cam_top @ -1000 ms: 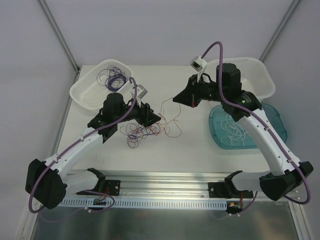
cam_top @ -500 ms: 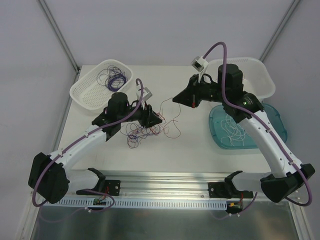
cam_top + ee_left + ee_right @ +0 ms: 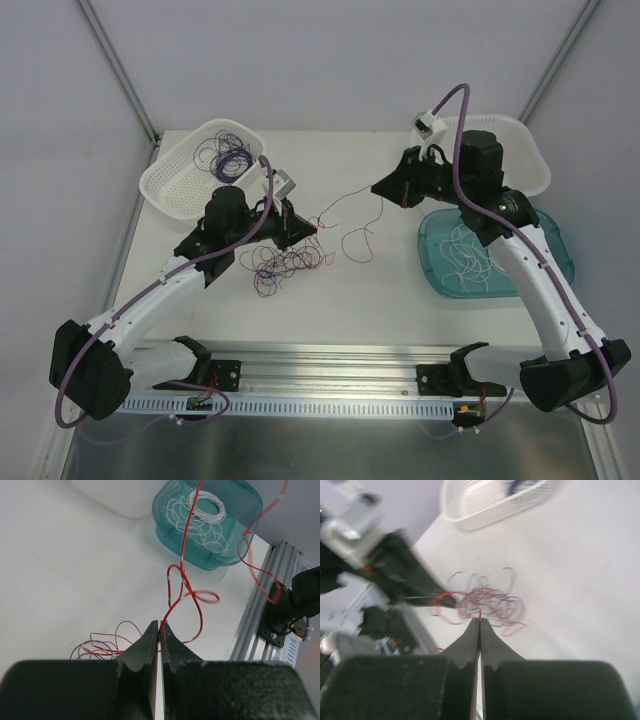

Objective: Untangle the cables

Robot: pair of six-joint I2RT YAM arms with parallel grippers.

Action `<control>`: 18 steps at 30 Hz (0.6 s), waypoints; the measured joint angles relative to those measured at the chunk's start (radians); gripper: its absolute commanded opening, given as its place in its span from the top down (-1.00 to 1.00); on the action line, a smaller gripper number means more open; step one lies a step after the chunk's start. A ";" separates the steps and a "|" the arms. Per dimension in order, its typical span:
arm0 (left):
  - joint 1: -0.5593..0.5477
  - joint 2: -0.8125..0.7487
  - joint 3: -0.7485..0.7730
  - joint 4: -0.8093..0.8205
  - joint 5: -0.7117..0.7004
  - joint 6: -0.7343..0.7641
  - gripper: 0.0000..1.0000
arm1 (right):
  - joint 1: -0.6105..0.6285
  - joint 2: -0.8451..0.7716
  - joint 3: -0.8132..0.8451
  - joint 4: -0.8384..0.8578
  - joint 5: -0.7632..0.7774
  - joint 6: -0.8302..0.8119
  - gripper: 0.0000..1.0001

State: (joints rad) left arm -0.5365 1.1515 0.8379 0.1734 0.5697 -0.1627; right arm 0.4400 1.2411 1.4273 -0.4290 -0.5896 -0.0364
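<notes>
1. Across the middle of the white table (image 3: 380, 290), both arms reached inward from the near edge, the left one bent toward the centre and the right one arched high over the far right side.
2. At the far right corner stood a white tub (image 3: 520, 150), partly hidden behind the right arm.
3. At the far left corner sat a white basket (image 3: 165, 185) holding a coil of purple cables (image 3: 230, 160).
4. Just in front of the tub lay a teal tray (image 3: 545, 250) with white cables (image 3: 465, 255) curled inside; the right forearm crossed above it.
5. Near the table's centre lay the tangle (image 3: 285, 262) of red and purple loops, just beside and in front of the left gripper, well apart from both containers.
6. From that area a red cable (image 3: 345, 195) ran up and to the right through the air between the two grippers, with a slack loop hanging below its middle.
7. The left gripper (image 3: 308, 225) was closed to a sliver, and the left wrist view showed the red cable (image 3: 182, 555) pinched at its fingertips (image 3: 159, 630) and rising toward the tray (image 3: 250, 510).
8. The right gripper (image 3: 380, 188) was likewise pressed together, and the blurred right wrist view showed a red thread in the slit at its tips (image 3: 479, 622), with the tangle (image 3: 485, 605) on the table beyond them.
</notes>
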 measured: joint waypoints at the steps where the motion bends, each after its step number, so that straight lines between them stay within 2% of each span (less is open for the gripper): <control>1: 0.002 -0.026 -0.003 -0.006 -0.012 0.001 1.00 | -0.040 -0.012 -0.017 -0.006 0.024 0.005 0.99; 6: 0.064 -0.202 -0.024 -0.040 -0.082 0.006 1.00 | -0.224 -0.053 -0.052 -0.070 0.138 0.050 0.98; 11: 0.169 -0.302 -0.048 -0.069 -0.171 -0.008 1.00 | -0.354 -0.111 -0.083 -0.123 0.100 0.156 0.99; 15: 0.258 -0.313 -0.046 -0.211 -0.430 -0.008 1.00 | -0.524 -0.130 -0.079 -0.122 0.175 0.179 0.99; 18: 0.304 -0.264 -0.032 -0.330 -0.586 -0.029 1.00 | -0.573 -0.130 -0.050 -0.137 0.200 0.180 0.99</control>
State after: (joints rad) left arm -0.2325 0.8875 0.8059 -0.1570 -0.0166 -0.1921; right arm -0.1333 1.1110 1.3773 -0.5655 -0.3897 0.1436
